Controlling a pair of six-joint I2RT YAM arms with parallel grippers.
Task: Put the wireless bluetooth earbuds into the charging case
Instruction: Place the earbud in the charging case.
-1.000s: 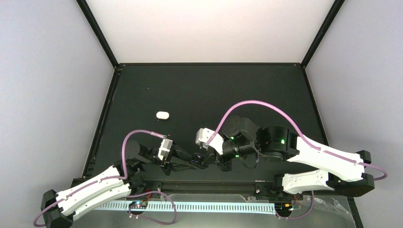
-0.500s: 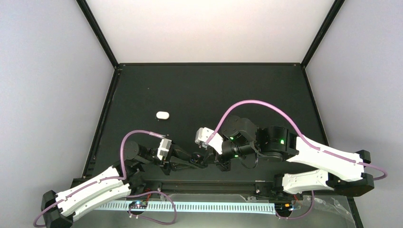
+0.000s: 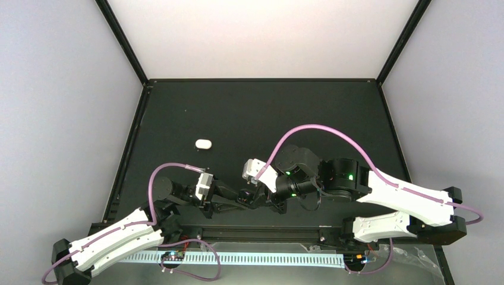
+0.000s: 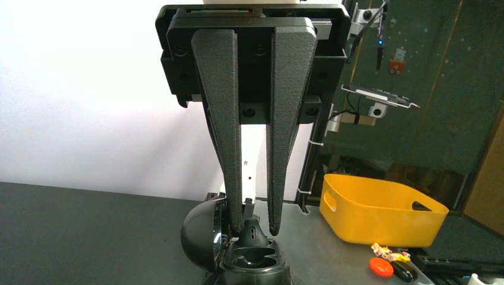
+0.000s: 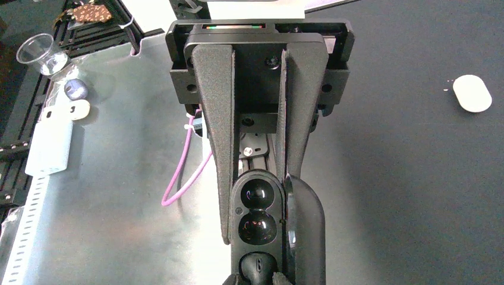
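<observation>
A white case (image 3: 203, 143) lies well apart. The left gripper (image 4: 255, 225) pinches a black bud (image 4: 252, 233) just above the open black case (image 5: 257, 209), ready for seating. The right gripper (image 5: 257, 234) clamps the base to steady it.

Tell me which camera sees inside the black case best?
Right wrist: it looks straight down into the open black case, both cups showing. Left wrist sees it sideways, cropped. Top view: too tiny to tell.

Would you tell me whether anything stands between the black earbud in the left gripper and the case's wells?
Nothing visible does. The left gripper holds the black earbud just above the open wells of the black case; the lid is swung aside, and the right gripper flanks it.
</observation>
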